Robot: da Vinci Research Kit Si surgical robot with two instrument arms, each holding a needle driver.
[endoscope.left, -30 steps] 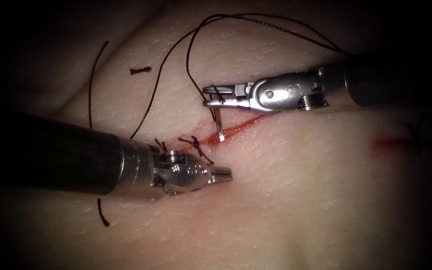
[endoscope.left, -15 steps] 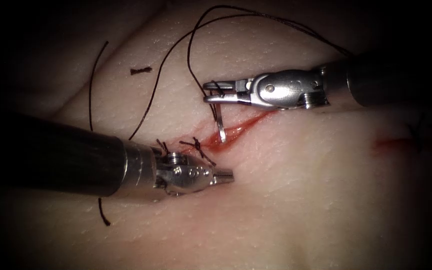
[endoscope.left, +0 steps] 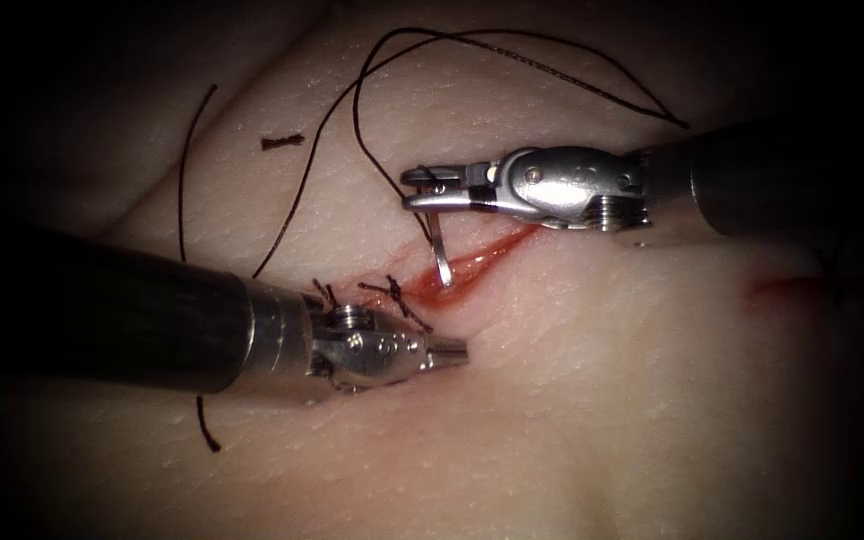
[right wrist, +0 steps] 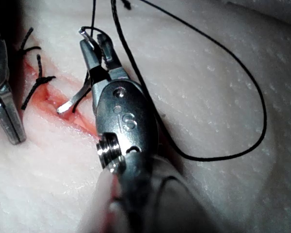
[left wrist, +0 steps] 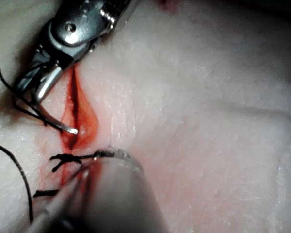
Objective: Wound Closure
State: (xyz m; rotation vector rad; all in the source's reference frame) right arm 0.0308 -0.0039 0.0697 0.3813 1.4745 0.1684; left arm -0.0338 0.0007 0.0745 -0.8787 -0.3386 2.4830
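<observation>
Between the jaws of the right tool (endoscope.left: 424,190) the needle (endoscope.left: 439,250) is held, gripped near its thread end, so that the curve hangs below the jaws with its point already in the tissue in the open part of the cut (endoscope.left: 482,252). These jaws are seen closed on the needle in the right wrist view, where the right tool (right wrist: 94,51) and the needle (right wrist: 72,101) lie beside the red fluid (right wrist: 48,104). From the jaws the thread (endoscope.left: 512,55) is carried up and away in a wide loop across the tissue. Below and to the left of the needle point, the left tool (endoscope.left: 447,350) is kept with its jaws closed on nothing, its tip resting close to the tissue beside the cut. Just behind that tip two tied stitches (endoscope.left: 392,292) are seen across the cut (their short ends stand up). A loose cut end (endoscope.left: 280,142) lies well apart from both tools. The step is judged to be the driving of the needle for a further bite; a steady point and a fixed angle would be called for.
</observation>
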